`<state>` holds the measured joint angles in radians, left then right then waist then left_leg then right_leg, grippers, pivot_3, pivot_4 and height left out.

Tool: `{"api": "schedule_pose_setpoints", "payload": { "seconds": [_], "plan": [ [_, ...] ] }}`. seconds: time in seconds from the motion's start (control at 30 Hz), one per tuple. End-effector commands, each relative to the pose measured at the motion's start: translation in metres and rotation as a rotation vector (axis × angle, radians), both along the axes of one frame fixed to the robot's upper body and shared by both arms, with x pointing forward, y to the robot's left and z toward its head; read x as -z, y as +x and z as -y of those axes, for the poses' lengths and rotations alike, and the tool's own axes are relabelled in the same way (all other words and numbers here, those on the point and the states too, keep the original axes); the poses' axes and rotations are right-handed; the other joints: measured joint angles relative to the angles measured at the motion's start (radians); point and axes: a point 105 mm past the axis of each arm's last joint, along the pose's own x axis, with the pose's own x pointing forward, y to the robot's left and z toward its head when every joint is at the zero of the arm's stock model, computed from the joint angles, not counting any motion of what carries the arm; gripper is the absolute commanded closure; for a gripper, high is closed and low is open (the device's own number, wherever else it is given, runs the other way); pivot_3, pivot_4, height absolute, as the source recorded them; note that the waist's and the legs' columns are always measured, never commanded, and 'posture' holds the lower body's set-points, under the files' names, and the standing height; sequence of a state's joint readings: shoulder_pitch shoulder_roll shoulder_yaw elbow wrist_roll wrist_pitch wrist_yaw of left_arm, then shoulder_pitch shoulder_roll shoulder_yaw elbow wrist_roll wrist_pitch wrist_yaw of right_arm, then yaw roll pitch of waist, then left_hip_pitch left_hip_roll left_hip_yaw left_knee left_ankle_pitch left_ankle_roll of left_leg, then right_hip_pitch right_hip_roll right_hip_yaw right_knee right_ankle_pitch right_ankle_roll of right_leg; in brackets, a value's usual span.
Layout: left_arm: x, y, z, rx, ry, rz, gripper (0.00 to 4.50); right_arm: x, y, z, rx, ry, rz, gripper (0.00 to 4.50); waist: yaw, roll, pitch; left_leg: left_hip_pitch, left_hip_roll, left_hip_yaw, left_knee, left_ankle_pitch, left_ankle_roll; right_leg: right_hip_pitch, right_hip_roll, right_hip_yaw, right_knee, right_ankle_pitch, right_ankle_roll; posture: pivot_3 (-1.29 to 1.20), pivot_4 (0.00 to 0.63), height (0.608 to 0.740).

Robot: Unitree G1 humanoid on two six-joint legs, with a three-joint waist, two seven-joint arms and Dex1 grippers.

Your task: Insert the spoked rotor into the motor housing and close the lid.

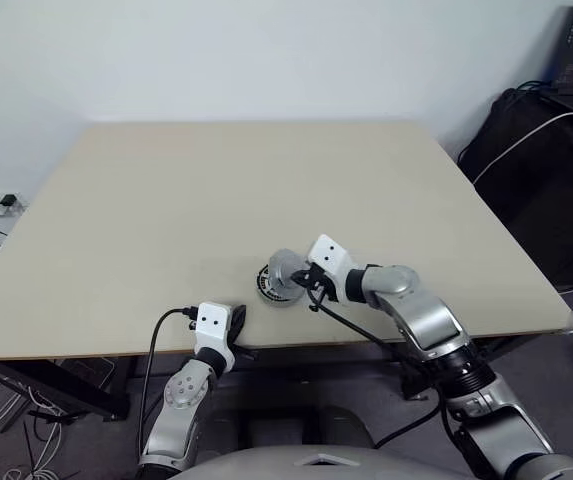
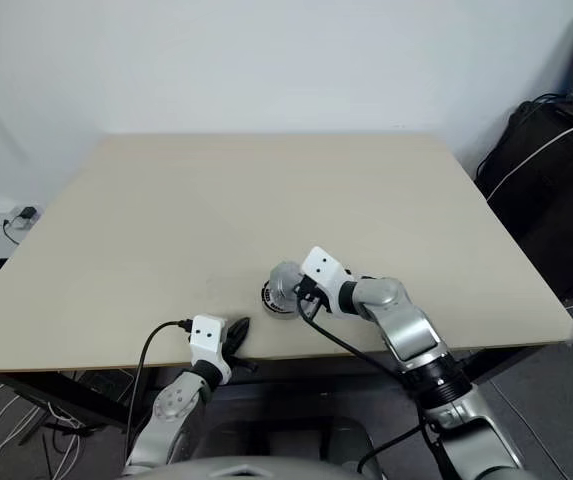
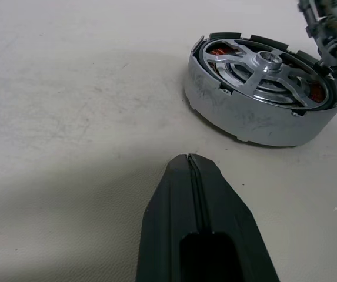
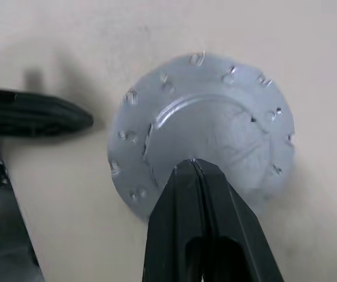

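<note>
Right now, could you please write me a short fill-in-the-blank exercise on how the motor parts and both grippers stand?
1. The spoked rotor sits inside the motor ____.
2. The right gripper is shut on the ____, a round silver disc.
3. The left gripper rests near the table's front edge with its fingers ____.
4. Between the rotor's spokes, windings of ____ colour show.

Missing words: housing; lid; shut; copper
</note>
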<state>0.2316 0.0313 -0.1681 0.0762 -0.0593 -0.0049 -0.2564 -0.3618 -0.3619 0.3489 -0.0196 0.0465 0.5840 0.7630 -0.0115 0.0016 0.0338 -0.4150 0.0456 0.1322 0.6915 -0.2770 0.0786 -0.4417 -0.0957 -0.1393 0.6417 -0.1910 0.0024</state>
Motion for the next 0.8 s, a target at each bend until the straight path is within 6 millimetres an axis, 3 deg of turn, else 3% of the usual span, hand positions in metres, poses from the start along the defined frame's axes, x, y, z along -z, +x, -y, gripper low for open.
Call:
{"api": "schedule_pose_setpoints", "payload": {
  "seconds": [0.03,0.3,0.5,0.67,0.8],
  "plan": [
    [-0.017,0.007,0.001,0.001,-0.008,0.064,4.5,-0.003,0.01,-0.007,0.008,0.01,0.024,4.47,0.0,0.0,0.0,0.0,0.0,0.0,0.0,0.0,0.0,0.0,0.0,0.0,0.0,0.0,0.0,0.0,0.0,0.74],
    [-0.017,0.005,0.001,-0.007,-0.009,0.063,4.5,0.03,0.013,-0.003,0.086,-0.051,-0.063,4.47,0.0,0.002,-0.002,0.001,0.0,0.0,0.0,0.0,0.0,0.001,0.0,0.0,0.0,0.0,0.0,0.0,0.0,0.74],
    [-0.017,0.004,0.002,-0.007,-0.011,0.062,4.5,0.034,0.013,-0.002,0.123,-0.049,-0.078,4.47,0.0,0.007,-0.006,0.004,0.0,0.0,0.0,0.0,0.0,0.004,0.0,0.0,0.001,0.0,0.0,0.0,0.0,0.74],
    [-0.017,0.004,0.002,-0.007,-0.01,0.062,4.5,0.007,0.006,-0.021,0.039,0.072,-0.011,4.47,0.0,0.007,-0.007,0.004,0.0,0.0,0.0,0.0,0.0,0.003,0.0,0.0,0.001,0.0,0.0,0.0,0.0,0.74],
    [-0.017,0.004,0.002,-0.008,-0.009,0.064,4.5,-0.037,-0.008,-0.045,-0.061,0.288,0.117,4.47,-0.001,0.008,-0.006,0.001,0.0,0.0,0.0,0.0,0.0,0.001,0.0,0.0,0.0,0.0,0.0,0.0,0.0,0.74]
  ]
}}
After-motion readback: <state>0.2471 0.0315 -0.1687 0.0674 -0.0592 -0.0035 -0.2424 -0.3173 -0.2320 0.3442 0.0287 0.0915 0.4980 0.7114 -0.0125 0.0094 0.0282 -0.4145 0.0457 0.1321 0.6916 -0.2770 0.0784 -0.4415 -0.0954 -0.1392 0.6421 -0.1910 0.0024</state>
